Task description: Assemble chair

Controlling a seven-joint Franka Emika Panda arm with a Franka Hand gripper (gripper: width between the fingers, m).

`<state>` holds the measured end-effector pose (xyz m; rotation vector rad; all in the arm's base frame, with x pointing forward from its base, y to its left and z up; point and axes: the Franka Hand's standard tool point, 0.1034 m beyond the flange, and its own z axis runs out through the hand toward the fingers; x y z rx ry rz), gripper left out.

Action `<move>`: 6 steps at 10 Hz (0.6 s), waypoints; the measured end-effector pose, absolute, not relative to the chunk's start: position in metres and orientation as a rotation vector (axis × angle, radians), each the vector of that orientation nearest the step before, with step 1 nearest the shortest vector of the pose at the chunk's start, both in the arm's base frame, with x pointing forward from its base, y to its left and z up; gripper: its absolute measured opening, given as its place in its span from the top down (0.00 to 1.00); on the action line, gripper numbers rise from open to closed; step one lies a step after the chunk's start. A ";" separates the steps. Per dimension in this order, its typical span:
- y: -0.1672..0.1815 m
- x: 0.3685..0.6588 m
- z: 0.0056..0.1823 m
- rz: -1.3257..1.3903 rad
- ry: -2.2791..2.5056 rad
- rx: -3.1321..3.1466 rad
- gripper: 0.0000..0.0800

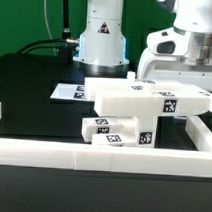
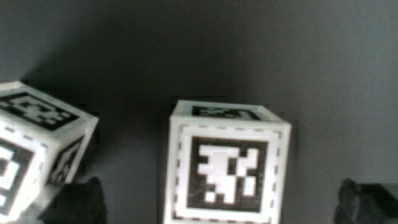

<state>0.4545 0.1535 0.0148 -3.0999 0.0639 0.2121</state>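
Presently my gripper hangs with jaws wide apart, holding nothing; a leg shows between its fingertips, a second leg just beside it. I see the chair parts clustered on the tabletop behind the rail, next to the marker board.
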 end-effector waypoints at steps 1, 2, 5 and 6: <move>0.154 0.455 0.012 0.216 0.062 -3.100 0.19; 0.154 0.455 0.011 0.219 0.062 -3.101 0.19; 0.153 0.454 0.009 0.222 0.064 -3.102 0.38; 0.152 0.455 0.009 0.221 0.065 -3.103 0.38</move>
